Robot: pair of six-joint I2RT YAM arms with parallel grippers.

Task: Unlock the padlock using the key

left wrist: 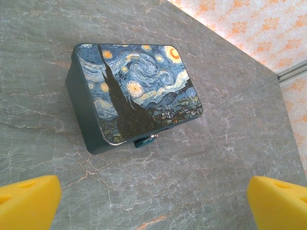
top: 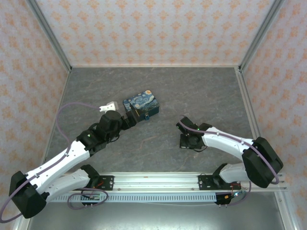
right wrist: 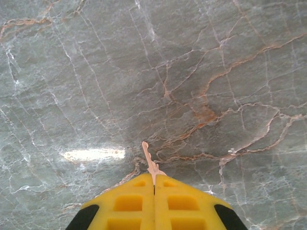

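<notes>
A box printed with a blue-and-yellow starry night (left wrist: 139,86) lies on the grey marble table (left wrist: 230,120). At its near front edge pokes out a small dark teal piece with a metal bit, the padlock (left wrist: 144,141), mostly hidden under the box's rim. My left gripper (left wrist: 154,201) is open just short of that edge, its yellow fingertips (left wrist: 29,199) wide apart with nothing between them. In the top view it (top: 135,117) reaches the box (top: 141,106). My right gripper (right wrist: 154,177) is shut on the key (right wrist: 151,160). The pale blade sticks out ahead over bare table, and the head is hidden between the pads. That gripper (top: 187,143) hangs low right of centre.
Patterned walls with metal frame posts (top: 50,38) close in the table on three sides. The small white part (top: 109,106) left of the box is the left arm's wrist camera. A purple cable (top: 60,120) loops off the left arm. Bare marble lies between the two grippers.
</notes>
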